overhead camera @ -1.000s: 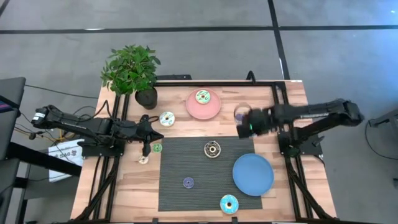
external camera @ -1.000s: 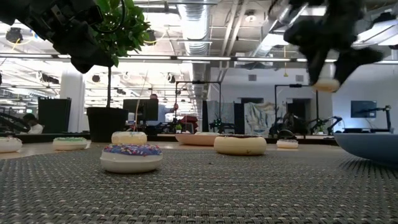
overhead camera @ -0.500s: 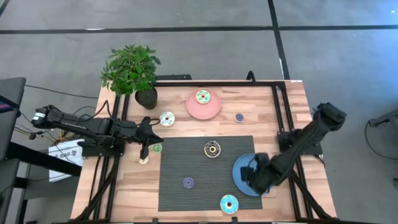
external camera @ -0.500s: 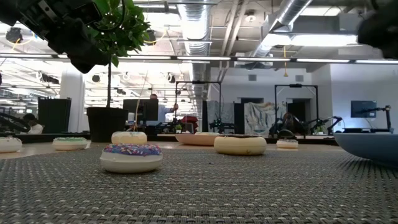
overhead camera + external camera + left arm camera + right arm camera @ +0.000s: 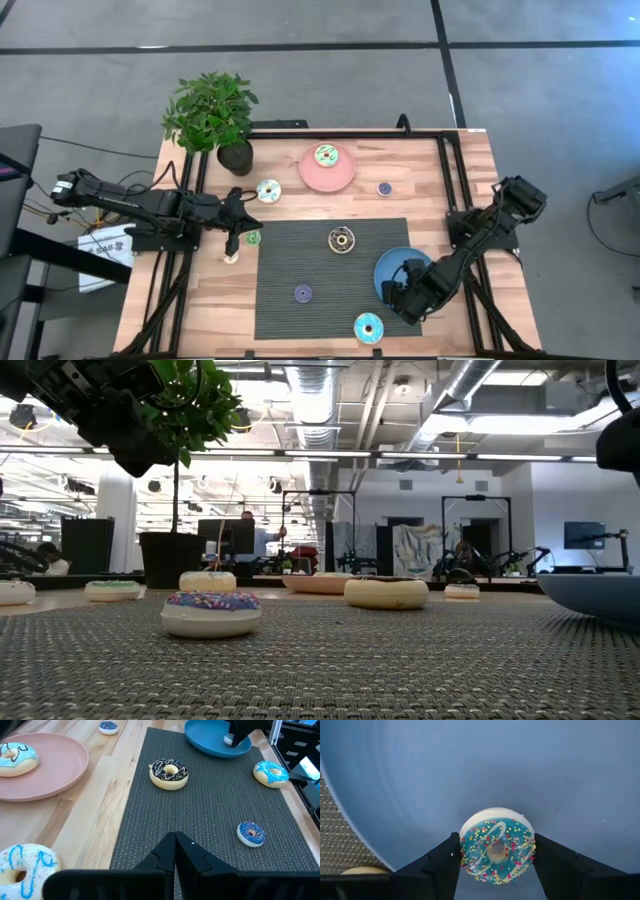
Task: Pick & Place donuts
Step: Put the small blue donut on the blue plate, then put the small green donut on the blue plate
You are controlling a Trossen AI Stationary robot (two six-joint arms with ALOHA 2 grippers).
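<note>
My right gripper (image 5: pixel 497 851) stands over the near left part of the blue plate (image 5: pixel 396 262), shut on a small teal donut with sprinkles (image 5: pixel 497 855). My left gripper (image 5: pixel 175 839) hovers shut at the mat's left edge (image 5: pixel 258 218) and holds nothing. A teal-iced donut (image 5: pixel 326 155) lies on the pink plate (image 5: pixel 340 175). Flat on the table or mat lie a white donut (image 5: pixel 268 190), a brown one (image 5: pixel 341 239), a cyan one (image 5: pixel 368 327) and small ones (image 5: pixel 385 188) (image 5: pixel 302 293) (image 5: pixel 253 238) (image 5: pixel 231 257). My right gripper pinches the small teal donut by two opposite sides of its outer rim (image 5: pixel 464 851) between its two fingers (image 5: pixel 440 865). The fingers come from above, pointing down. The donut lies level, icing up, over the blue plate (image 5: pixel 530 765); whether its underside touches the plate I cannot tell.
A potted plant (image 5: pixel 212 115) stands at the far left corner. The dark woven mat (image 5: pixel 300 260) covers the table's middle. Black frame rails (image 5: pixel 455 180) run along both sides. People and desks show in the room beyond the table (image 5: pixel 245 530).
My right gripper has swung from the far right of the table toward the near edge and down, rolling its wrist, and now stands low over the blue plate with the small donut still between its fingers.
</note>
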